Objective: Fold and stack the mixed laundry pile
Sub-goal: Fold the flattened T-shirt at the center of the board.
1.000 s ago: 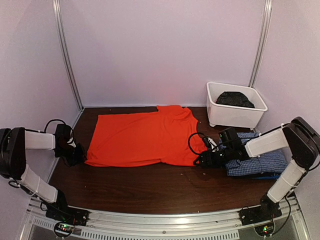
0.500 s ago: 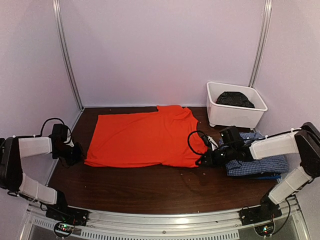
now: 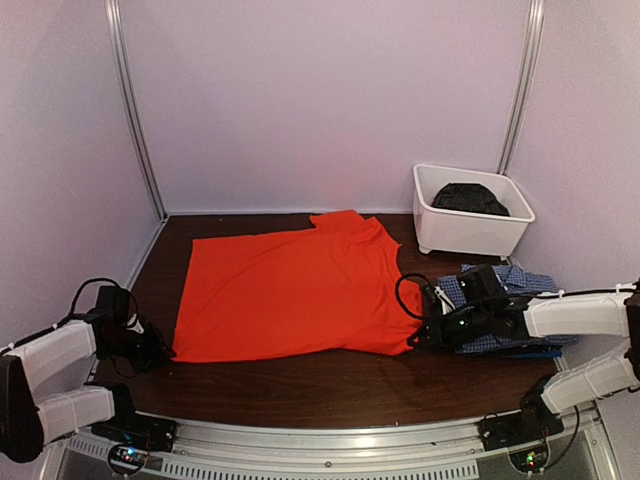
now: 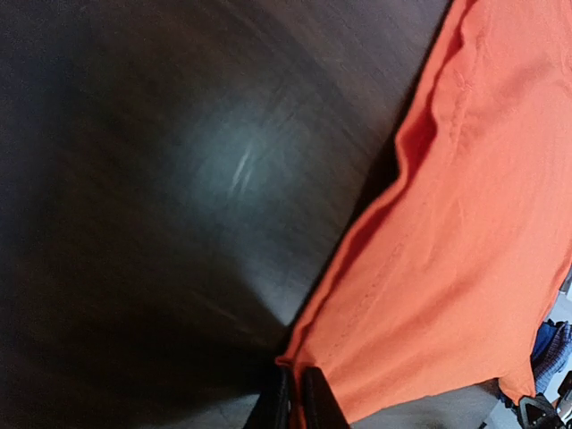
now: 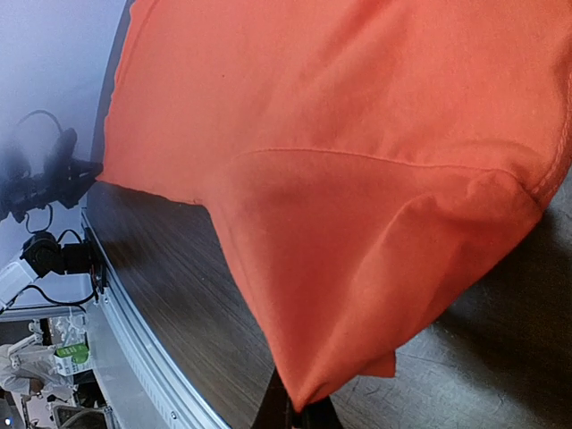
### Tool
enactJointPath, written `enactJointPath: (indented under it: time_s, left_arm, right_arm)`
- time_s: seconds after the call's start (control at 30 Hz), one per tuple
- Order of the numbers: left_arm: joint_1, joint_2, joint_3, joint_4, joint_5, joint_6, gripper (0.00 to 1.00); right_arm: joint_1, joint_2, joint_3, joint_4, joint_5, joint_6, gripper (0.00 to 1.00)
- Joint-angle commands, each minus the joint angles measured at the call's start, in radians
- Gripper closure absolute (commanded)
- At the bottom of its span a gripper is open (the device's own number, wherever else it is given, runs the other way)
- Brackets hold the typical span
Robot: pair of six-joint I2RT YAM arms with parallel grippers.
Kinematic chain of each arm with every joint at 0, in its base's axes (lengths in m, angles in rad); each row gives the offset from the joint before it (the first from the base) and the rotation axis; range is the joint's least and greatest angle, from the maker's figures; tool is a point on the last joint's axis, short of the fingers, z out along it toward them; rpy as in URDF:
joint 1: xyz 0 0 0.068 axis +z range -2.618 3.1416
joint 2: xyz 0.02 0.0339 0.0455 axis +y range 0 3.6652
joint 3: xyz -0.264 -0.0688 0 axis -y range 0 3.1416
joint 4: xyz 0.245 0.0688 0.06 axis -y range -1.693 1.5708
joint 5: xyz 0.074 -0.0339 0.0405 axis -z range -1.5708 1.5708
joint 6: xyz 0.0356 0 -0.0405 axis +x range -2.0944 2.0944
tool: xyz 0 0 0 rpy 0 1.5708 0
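Orange T-shirt (image 3: pixel 290 290) lies flat on the dark worktop (image 3: pixel 300 390), left of centre. Its long axis runs left–right, roughly parallel to the near edge. The straight end faces the worktop's left edge. The shaped end faces right, with a sleeve flap sticking out toward the far edge. Can't tell front from back.

Left gripper (image 3: pixel 158 350) sits low at the near-left of the worktop. In the left wrist view its fingers are together, pinching the shirt's near-left corner. Right gripper (image 3: pixel 418 340) is at the shirt's near-right corner. In the right wrist view the cloth is drawn to a point that ends between its closed fingers, so it is clamped on that corner too.

Versus a second ago:
- Both arms have pulled back toward the near edge.
- The shirt's near edge has come with them, now closer to the near edge and stretched straighter between the two corners.
- The right gripper's fingers stood apart just beside the corner then; now they grip it.

The folded blue-checked shirt (image 3: pixel 505 300) is by the right edge, partly under the right arm, same spot as before. The white tub (image 3: pixel 432 205) is in the far-right corner with a black garment (image 3: pixel 470 198) inside, unmoved.
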Motion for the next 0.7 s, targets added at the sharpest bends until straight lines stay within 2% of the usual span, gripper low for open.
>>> enactJointPath:
  time_s: [0.0,0.23,0.37,0.67]
  left_arm:
    - [-0.007,-0.087,-0.045,-0.073,0.016,-0.086,0.9]
    - [-0.007,-0.116,0.078,-0.134,-0.022,-0.06,0.93]
    - [-0.007,-0.031,0.156,-0.117,-0.046,-0.039,1.0]
    - [-0.006,0.191,0.247,0.043,-0.047,-0.022,1.0]
  right_arm:
    - [0.007,-0.016,-0.022,-0.002,0.005,0.045,1.0]
    - [0.006,-0.078,0.066,-0.073,0.013,0.047,1.0]
    - [-0.026,-0.015,0.155,-0.122,0.044,0.008,1.0]
    - [-0.12,0.176,0.351,-0.108,0.013,-0.053,1.0]
